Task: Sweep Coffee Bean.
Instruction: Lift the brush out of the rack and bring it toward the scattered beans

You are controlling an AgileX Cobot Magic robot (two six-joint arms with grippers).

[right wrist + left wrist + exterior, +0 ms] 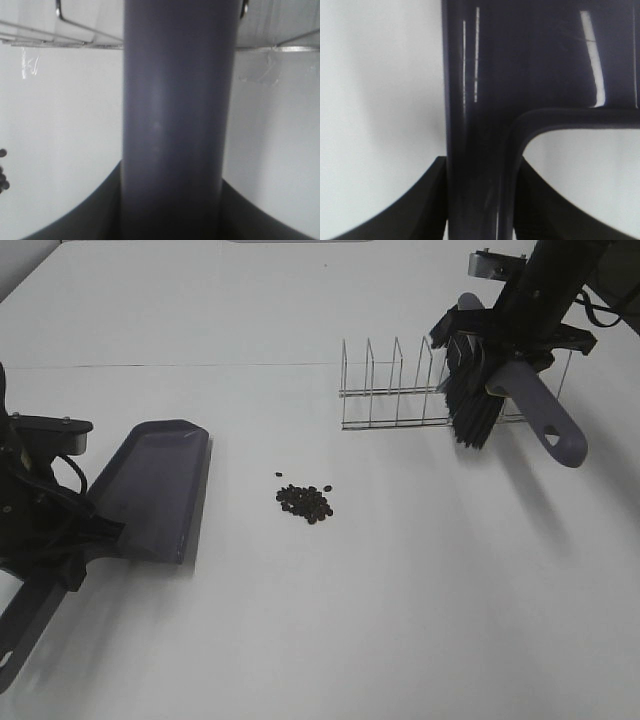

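Note:
A small cluster of dark coffee beans (pixel 304 502) lies on the white table (pixel 400 590); a few show at the edge of the right wrist view (pixel 3 177). My left gripper (pixel 70 540) is shut on the handle of a dark grey dustpan (pixel 155 488), whose pan rests on the table left of the beans; the handle fills the left wrist view (pixel 480 125). My right gripper (pixel 515 345) is shut on the grey handle of a brush (pixel 545 420), seen close up in the right wrist view (pixel 172 115). Its black bristles (pixel 472 395) hang in front of a wire rack.
A wire rack (pixel 400 390) with upright dividers stands at the back right, behind the brush; its taped wires show in the right wrist view (pixel 60 35). A seam in the table surface runs across the back.

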